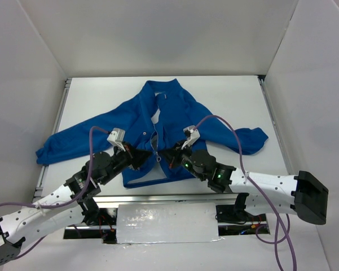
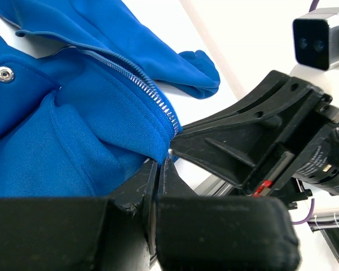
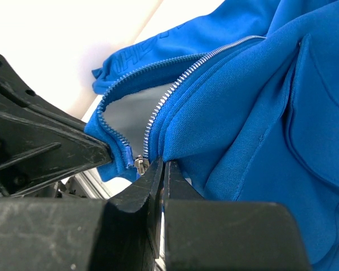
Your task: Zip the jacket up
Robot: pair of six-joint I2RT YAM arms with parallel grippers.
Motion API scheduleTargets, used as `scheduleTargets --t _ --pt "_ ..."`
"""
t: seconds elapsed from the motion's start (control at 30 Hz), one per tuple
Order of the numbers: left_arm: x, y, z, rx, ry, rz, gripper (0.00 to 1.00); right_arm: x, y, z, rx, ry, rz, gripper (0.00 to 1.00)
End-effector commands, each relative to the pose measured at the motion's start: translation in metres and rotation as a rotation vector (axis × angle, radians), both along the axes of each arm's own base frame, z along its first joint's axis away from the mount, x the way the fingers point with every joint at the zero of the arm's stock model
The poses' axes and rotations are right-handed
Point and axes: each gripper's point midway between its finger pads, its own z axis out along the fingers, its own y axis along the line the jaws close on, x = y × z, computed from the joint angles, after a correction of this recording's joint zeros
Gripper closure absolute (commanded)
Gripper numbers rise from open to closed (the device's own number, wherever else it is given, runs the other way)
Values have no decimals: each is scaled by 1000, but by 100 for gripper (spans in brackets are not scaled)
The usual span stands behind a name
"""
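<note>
The jacket [image 1: 175, 113] lies spread on the white table [image 1: 237, 96], with the collar on the far side and the hem toward the arm bases. The left arm [image 1: 56, 197] and the right arm [image 1: 259, 183] both stretch out well above the table at the near hem of the jacket and bend inward, so the two grippers meet tip to tip at the bottom of the jacket's front opening.

The left gripper [image 1: 140, 158] is clenched on the jacket's hem edge on its side of the opening. The right gripper [image 1: 170, 153] is clenched on the edge of the other side.

From above, the black fingers cover the hem corners. The zipper [image 3: 175, 90] is open above the grippers. Its small slider [image 3: 140, 164] sits just beside the right fingertips [image 3: 152, 175], partly hidden by them.
</note>
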Motion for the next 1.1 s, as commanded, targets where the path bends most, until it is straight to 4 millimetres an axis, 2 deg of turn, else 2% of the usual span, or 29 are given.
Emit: scheduleTargets --t 0.0,0.37,0.63,1.07 --pt "-1 0 15 -58 -34 -4 100 -6 -2 11 28 -3 9 100" --pt "-2 1 19 -62 -49 -6 100 -10 3 -2 -28 24 48 100" --pt "-1 0 14 -55 -41 -10 100 -10 9 3 -25 23 65 100" --pt "-2 -4 1 -37 -18 -30 100 -7 7 13 -6 13 40 100"
